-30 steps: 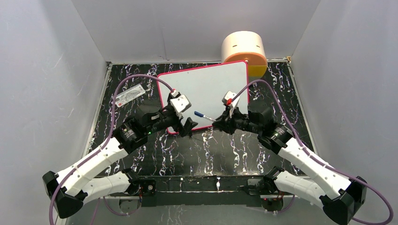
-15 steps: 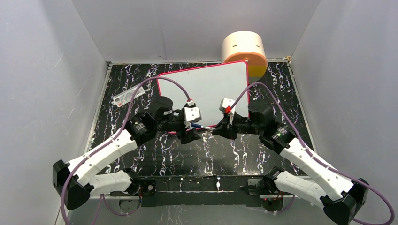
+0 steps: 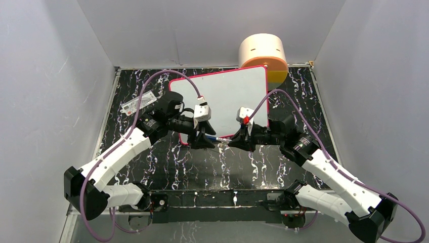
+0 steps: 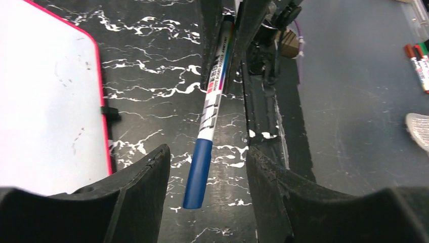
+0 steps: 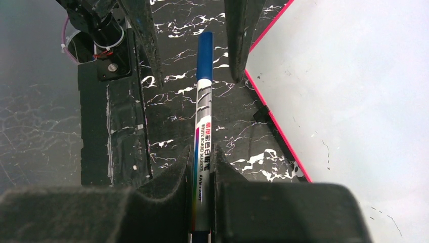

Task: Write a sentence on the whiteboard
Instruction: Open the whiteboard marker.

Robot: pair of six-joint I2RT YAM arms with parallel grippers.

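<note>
The right hand [image 3: 231,142] is pressed together on the barrel of a white whiteboard marker with a blue cap [image 4: 209,109], holding it above the black white-veined marble-look counter [image 3: 202,169]. The left hand [image 3: 206,142] faces it, its fingers [image 4: 136,197] spread to either side of the cap, a gap showing on each side. The large white whiteboard with a thin pink-red frame [image 3: 227,93] lies flat on the counter's far half, its near edge just beyond both hands.
</note>
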